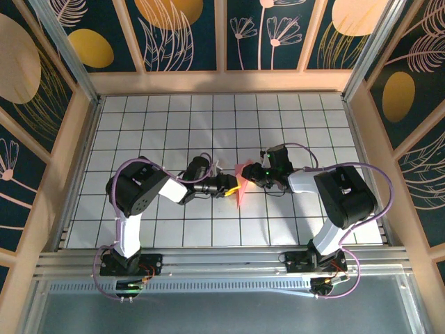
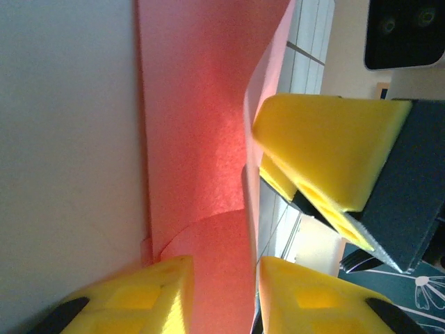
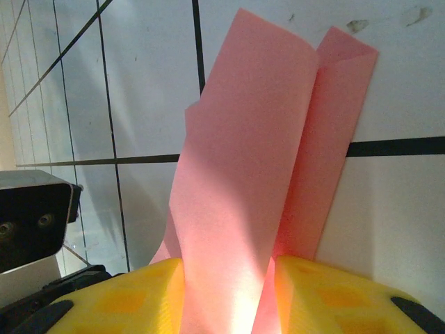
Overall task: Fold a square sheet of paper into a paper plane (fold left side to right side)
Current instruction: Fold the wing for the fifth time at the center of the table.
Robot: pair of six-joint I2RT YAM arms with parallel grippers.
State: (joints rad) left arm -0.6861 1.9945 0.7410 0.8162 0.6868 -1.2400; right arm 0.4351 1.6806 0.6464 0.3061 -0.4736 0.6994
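The salmon-pink sheet of paper (image 1: pixel 242 189) is folded into a narrow, lengthwise-creased strip and stands up off the white grid table between both arms. In the left wrist view the paper (image 2: pixel 198 139) runs between the yellow fingers of my left gripper (image 2: pixel 222 299), which stand apart; a thin gap shows beside the right-hand finger (image 2: pixel 313 299). My right gripper (image 3: pixel 229 299) is part open around the bowed layers of the paper (image 3: pixel 243 174), which fill the space between its pads. From above, the left gripper (image 1: pixel 233 186) and the right gripper (image 1: pixel 250 173) meet at the sheet.
The gridded table (image 1: pixel 174 125) is fenced by wooden walls on the left, right and far sides. An aluminium rail (image 1: pixel 222 261) with both arm bases runs along the near edge. The right gripper's yellow fingers (image 2: pixel 327 139) sit very close to the left gripper.
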